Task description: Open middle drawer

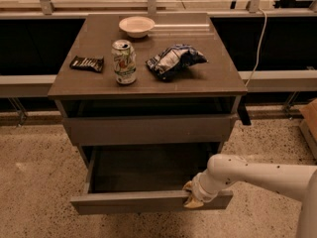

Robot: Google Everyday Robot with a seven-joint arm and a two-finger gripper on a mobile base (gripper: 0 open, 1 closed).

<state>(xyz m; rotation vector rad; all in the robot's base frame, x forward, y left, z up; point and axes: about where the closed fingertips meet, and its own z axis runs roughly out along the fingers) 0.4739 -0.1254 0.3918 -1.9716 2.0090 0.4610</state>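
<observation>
At about 5 o'clock in the view, the gripper (191, 196) sits on the top edge of the middle drawer (133, 202), toward the right end of its flat grey-brown front. It is clamped on that edge, with one yellowish finger inside the drawer and the other on the outer face. The white arm (257, 175) reaches in from 4 o'clock. The middle drawer stands pulled well out from the desk (218, 78), its dark inside open to view, and its front lies low in the scene at 6 o'clock. Above it, the upper drawer front (148, 129) sits close under the desk top with a dark gap over it. On the desk top a green-and-white soda can (124, 62) stands upright near the middle. A dark chocolate bar (87, 63) lies at the can's 9 o'clock, apart from it. A crumpled blue-and-white chip bag (173, 61) lies at its 3 o'clock, near but not touching. A pale bowl (136, 26) rests at 12 o'clock near the far edge. A white cable (257, 48) hangs at 2 o'clock beyond the desk.
</observation>
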